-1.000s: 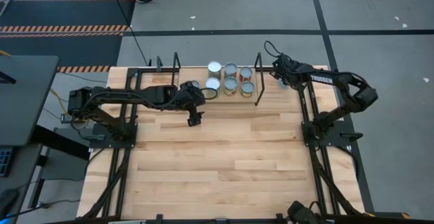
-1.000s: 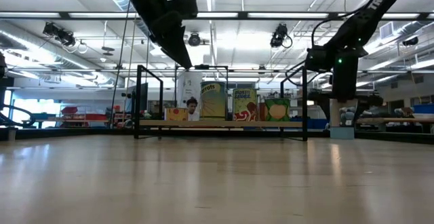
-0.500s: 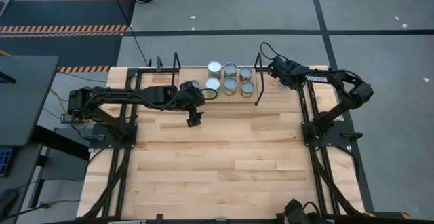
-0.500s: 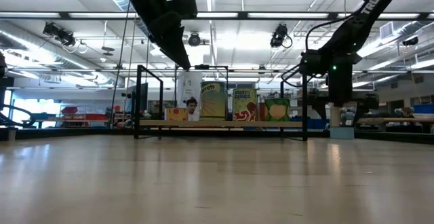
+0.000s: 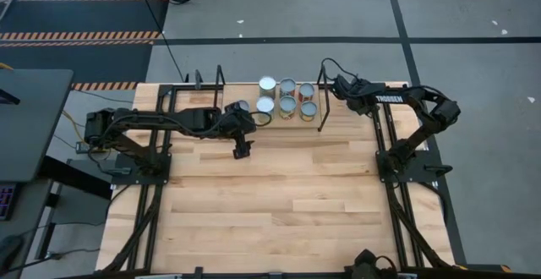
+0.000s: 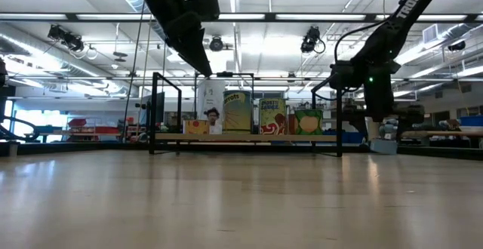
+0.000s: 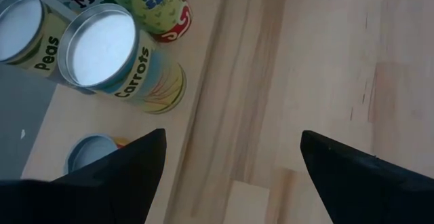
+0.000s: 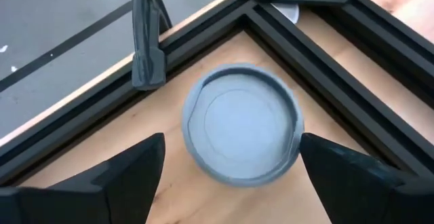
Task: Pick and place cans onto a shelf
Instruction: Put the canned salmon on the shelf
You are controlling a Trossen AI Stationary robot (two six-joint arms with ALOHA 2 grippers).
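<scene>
7 cans [image 5: 287, 99] visible from above, clustered on the shelf [image 5: 228, 110] at table's far edge; placement mostly done, I judge. 1 can [image 8: 243, 124] stands off-shelf in the frame corner. Right gripper [image 8: 230, 161] spread wide above it, empty. Left gripper [image 7: 227, 157] spread, empty, beside shelf.

The right end effector [image 8: 230, 183] hangs spread wide over one can [image 8: 241, 122] beside black frame rails [image 8: 319, 61].
</scene>
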